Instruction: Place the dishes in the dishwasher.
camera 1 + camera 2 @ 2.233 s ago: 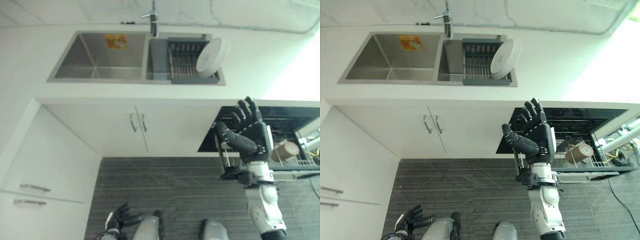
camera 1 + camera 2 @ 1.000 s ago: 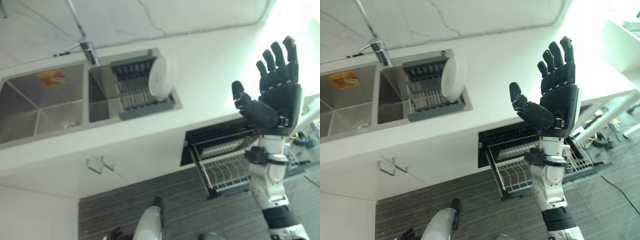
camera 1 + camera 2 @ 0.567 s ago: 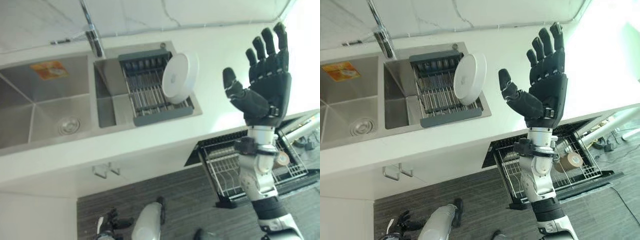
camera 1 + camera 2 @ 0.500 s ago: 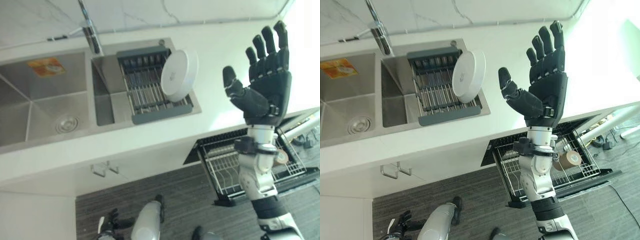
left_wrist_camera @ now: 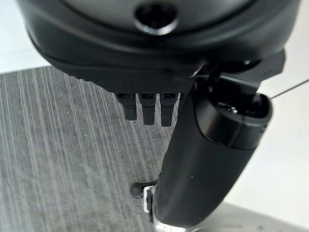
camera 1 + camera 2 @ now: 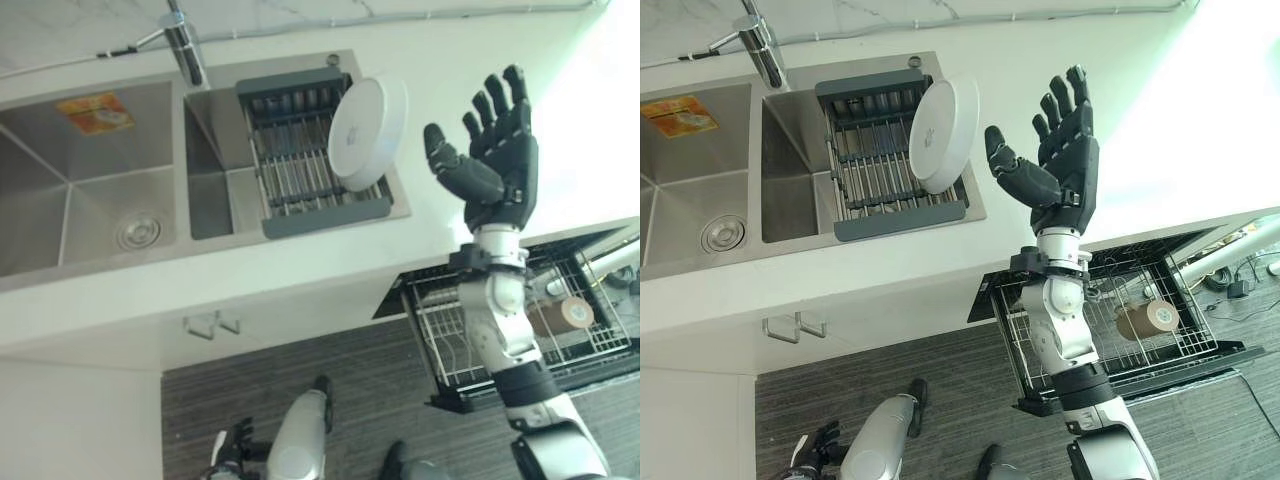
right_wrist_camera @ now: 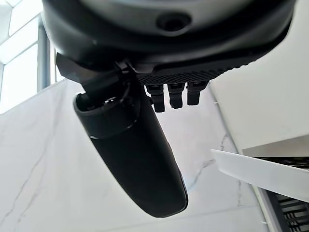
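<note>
Risk first: white plate [image 6: 943, 135] propped on edge, leaning at the end of the dark drying rack [image 6: 887, 160] nearest the right hand [image 6: 1055, 165], which is raised beside it with fingers spread and thumb held apart, gripping nothing, clear of the rim. Could topple into the rack or slide off toward the surface [image 6: 1120, 120] if nudged by fingertips rather than pinched at the rim. Smooth glaze and a thin edge probably mean a slippery hold; a grab too shallow could drop it on the way down to the dishwasher. Also a chance of clipping the rack's front bar when lifting out.

Containers: double sink [image 6: 110, 170] set toward the far left corner of the surface; left basin bare but for a drain and an orange sticker, right basin filled by the drying rack, with the plate as its sole dish. Tap [image 6: 180, 45] behind, between the basins. Below the surface's front edge, dishwasher basket [image 6: 1140, 330] pulled out, wire tines mostly free, a brown cup-like item [image 6: 1145, 320] lying in it toward the right.

Left hand [image 6: 232, 450] hanging low above the dark floor, fingers loosely relaxed, empty.
</note>
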Controlling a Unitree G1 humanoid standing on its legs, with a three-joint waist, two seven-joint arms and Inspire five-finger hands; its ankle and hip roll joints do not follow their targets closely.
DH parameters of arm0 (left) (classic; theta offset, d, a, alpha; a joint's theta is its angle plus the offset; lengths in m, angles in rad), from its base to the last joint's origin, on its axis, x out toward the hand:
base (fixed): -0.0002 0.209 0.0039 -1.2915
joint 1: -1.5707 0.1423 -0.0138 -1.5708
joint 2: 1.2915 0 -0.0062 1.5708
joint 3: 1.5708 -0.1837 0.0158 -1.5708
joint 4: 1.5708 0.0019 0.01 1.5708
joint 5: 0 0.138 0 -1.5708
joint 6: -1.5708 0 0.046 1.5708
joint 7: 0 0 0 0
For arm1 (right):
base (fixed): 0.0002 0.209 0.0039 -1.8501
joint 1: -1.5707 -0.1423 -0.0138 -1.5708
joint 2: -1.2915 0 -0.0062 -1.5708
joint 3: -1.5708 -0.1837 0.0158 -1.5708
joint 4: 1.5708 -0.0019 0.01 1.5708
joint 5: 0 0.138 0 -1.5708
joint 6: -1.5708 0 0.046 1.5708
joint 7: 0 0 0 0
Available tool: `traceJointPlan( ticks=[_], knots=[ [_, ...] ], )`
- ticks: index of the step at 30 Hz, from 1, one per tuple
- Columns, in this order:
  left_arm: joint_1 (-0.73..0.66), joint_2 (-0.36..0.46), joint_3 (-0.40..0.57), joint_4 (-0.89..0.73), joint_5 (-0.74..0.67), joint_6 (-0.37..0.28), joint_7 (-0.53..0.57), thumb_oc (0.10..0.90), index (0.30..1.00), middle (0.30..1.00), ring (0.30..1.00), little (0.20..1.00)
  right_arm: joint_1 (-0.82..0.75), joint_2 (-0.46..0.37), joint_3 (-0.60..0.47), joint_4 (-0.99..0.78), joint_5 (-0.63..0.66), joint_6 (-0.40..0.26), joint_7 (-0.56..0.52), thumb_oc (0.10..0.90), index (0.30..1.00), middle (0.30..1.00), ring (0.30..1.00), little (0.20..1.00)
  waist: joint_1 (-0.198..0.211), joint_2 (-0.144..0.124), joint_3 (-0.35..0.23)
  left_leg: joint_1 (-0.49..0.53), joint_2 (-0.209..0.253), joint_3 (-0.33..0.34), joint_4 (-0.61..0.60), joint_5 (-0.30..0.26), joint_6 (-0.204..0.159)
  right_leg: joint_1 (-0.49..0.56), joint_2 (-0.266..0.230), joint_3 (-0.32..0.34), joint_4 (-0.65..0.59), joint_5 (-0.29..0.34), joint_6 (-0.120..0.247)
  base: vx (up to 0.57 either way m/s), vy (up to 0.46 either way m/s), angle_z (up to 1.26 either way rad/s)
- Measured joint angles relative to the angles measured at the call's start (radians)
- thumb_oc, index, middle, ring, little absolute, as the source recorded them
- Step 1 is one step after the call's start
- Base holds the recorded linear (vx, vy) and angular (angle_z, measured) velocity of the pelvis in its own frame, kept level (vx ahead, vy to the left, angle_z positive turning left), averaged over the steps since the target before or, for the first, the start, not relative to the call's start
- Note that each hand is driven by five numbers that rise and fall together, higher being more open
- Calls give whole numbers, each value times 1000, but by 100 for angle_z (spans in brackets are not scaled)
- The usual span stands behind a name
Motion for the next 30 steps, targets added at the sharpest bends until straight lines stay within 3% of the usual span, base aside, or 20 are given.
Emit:
traceJointPlan(
  ticks=[5, 10, 17, 23, 30],
  knots=[
    [0, 0, -23, -5, 10, 0, -4, 800, 900, 900, 900, 900, -8, 1, 0, 0, 11, 11, -12, 800, 900, 900, 900, 900, 14, 19, 10, 4, -3, -8, -2, 3, 1, 5, -1, -6, 2, -1, 0, 6, 5, 3],
    [5, 3, -24, -1, 9, 19, -17, 800, 900, 900, 900, 900, -29, 3, 1, 32, 22, 28, -13, 800, 900, 900, 900, 900, 16, 20, 11, 6, -20, -18, -18, 23, 5, 5, -12, -19, 8, -2, 0, 3, 33, 11],
    [3, 5, -38, -7, 10, 19, -32, 800, 900, 900, 900, 900, -67, 3, 0, 70, 60, 105, -35, 800, 900, 900, 900, 900, 33, 40, 22, 16, -35, -30, -26, 22, 3, 24, -22, -38, 11, -3, -1, -3, 12, 8],
    [5, 7, -62, -4, 49, 19, -26, 800, 900, 900, 900, 900, -95, 1, 0, 163, 80, 149, -62, 800, 900, 900, 900, 900, 45, 40, 22, 16, -45, -44, -33, 26, 1, 28, -25, -47, 13, -3, 0, 4, 7, 6],
    [3, 9, -81, -7, 49, 18, -25, 800, 900, 900, 900, 900, -180, -4, -5, 249, 142, 154, -84, 800, 900, 900, 900, 900, 64, 41, 22, 21, -52, -52, -35, 29, 4, 42, -27, -66, 3, -4, 1, 24, -2, 5]
  ],
)
